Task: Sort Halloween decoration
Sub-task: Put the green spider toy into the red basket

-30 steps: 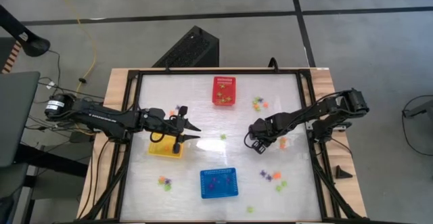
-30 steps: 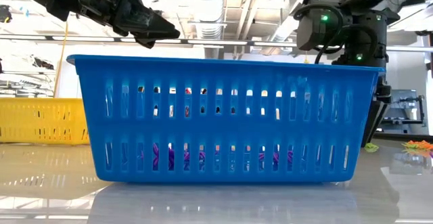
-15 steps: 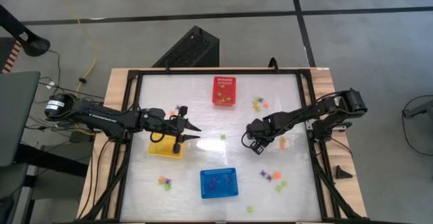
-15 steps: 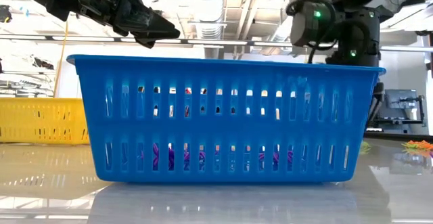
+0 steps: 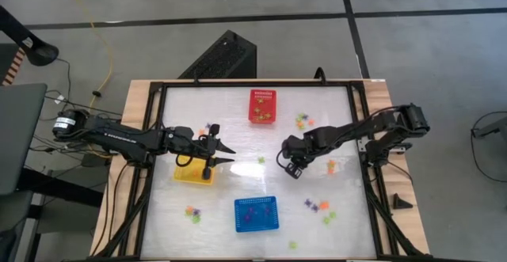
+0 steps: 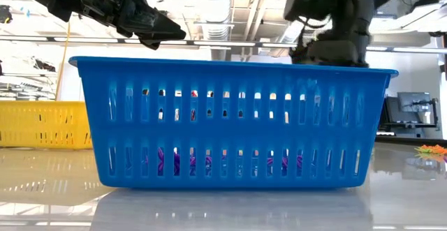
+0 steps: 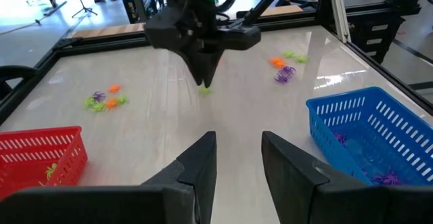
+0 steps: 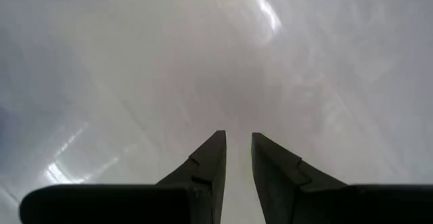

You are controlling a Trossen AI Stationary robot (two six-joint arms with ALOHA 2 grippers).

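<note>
Halloween decoration trinkets lie scattered on the white table: a green one [image 5: 261, 160] [image 7: 203, 88] in the middle, a cluster [image 5: 303, 121] [image 7: 105, 101] near the red basket, and others [image 5: 317, 206] [image 7: 284, 68] at the front right. My right gripper [image 5: 290, 168] [image 8: 238, 143] hovers just right of the green trinket, its fingers a little apart with another green trinket between them. At the right edge of the yellow basket [image 5: 194, 173], my left gripper [image 5: 230, 154] [image 7: 238, 146] is open and empty. Purple trinkets [image 6: 174, 162] lie in the blue basket [image 5: 256, 214].
The red basket [image 5: 264, 106] stands at the back middle and the blue basket at the front middle. More trinkets [image 5: 192, 212] lie at the front left, and one [image 5: 292, 244] lies near the front edge. A black frame [image 5: 360, 147] borders the table.
My right gripper has moved left toward the table's middle, closer to the green trinket. The left arm has stayed still.
</note>
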